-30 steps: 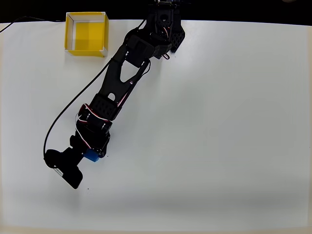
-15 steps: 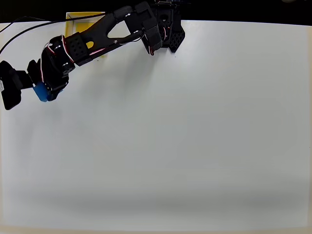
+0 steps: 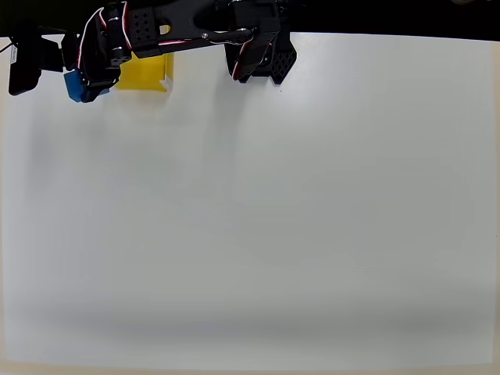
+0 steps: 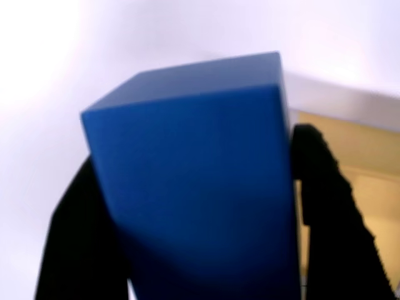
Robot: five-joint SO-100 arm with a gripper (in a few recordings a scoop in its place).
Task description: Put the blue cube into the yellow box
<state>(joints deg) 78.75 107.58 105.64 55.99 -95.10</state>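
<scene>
In the overhead view my gripper is at the top left, shut on the blue cube, which is lifted off the table just left of the yellow box. The black arm crosses over the box and hides most of it. Close up in the wrist view, the blue cube sits between the two black fingers, and part of the yellow box with its white rim shows at the right.
The arm's black base stands at the top centre of the white table. A black cable runs off the top left corner. The table's far edge lies just behind the box.
The arm has swung from the lower left up to the top left, carrying the blue cube, and now holds it beside the yellow box.
</scene>
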